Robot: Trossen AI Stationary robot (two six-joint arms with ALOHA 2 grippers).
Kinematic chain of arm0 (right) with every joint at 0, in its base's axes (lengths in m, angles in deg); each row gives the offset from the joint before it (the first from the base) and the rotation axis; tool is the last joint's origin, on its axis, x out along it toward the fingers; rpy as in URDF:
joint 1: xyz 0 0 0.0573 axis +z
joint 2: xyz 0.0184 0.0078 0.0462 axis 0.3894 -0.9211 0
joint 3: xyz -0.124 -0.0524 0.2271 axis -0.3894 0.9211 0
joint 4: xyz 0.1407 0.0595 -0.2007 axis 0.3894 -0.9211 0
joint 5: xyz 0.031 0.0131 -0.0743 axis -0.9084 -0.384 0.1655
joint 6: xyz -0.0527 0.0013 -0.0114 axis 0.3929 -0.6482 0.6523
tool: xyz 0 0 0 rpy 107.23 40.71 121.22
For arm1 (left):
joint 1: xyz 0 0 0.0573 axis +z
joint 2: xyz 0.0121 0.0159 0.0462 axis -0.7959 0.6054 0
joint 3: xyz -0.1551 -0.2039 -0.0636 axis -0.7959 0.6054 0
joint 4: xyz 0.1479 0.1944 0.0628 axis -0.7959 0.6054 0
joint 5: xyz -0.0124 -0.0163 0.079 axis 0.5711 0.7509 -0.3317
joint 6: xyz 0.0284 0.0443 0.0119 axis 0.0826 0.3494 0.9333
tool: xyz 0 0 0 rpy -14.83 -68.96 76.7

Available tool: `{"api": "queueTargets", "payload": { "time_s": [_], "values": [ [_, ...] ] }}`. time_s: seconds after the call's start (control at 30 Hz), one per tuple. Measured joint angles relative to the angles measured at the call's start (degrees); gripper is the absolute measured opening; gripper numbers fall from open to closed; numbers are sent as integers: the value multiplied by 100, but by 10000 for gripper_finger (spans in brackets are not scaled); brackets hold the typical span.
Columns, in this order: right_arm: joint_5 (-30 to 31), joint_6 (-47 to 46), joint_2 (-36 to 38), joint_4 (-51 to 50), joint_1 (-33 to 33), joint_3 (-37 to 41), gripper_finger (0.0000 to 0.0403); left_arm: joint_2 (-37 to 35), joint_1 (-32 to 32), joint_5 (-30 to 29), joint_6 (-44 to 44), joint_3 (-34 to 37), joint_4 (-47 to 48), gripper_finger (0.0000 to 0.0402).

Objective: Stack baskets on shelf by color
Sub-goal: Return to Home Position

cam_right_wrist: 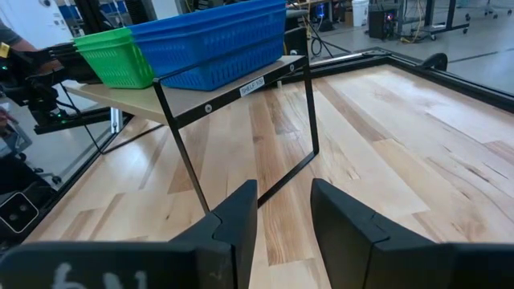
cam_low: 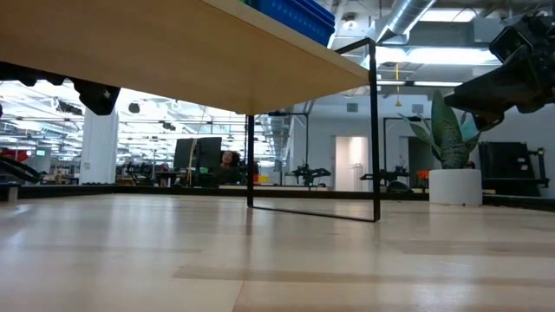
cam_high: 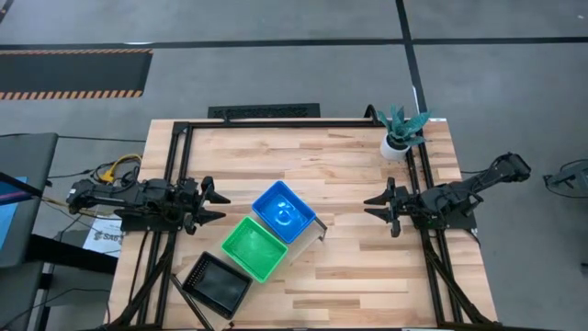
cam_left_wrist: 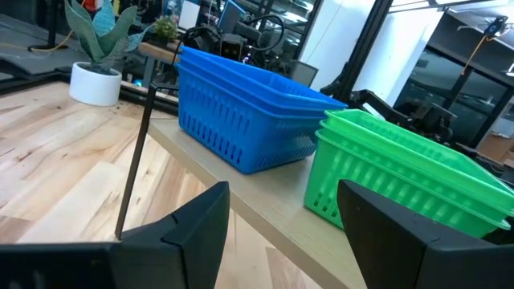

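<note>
Logging three colour stacks on the shelf, set diagonally mid-table: blue baskets at the far-right end, green baskets just beside them in the middle, black baskets at the near-left end. Nested tight within each colour, with the exact count per stack not readable from above. No basket off the shelf in the high view. Judging the sorting finished.

Left gripper at the left side of the table, fingers spread wide, holding nothing, facing the stacks. Right gripper at the right side, fingers parted by a narrower gap, likewise empty. Potted plant farther back on that same side. Neither gripper touching the shelf.

Handling, as a guess: thin perforated plastic, so light, a little springy in the walls, smooth enough to slide on the plank. Best taken by pinching one long rim wall from above — one finger inside, one outside — rather than squeezing across the full width. Worth lifting straight up, given the snug nesting and the risk of dragging up the basket beneath. Worth minding the thin-framed shelf too, likely to shift under a sideways nudge.
</note>
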Motion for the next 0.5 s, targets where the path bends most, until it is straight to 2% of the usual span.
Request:
{"api": "queueTargets", "payload": {
  "time_s": [0.5],
  "values": [
    [0,1,0,-1,0,0,142,0,-1,1,0,0,0,220]
  ]
}}
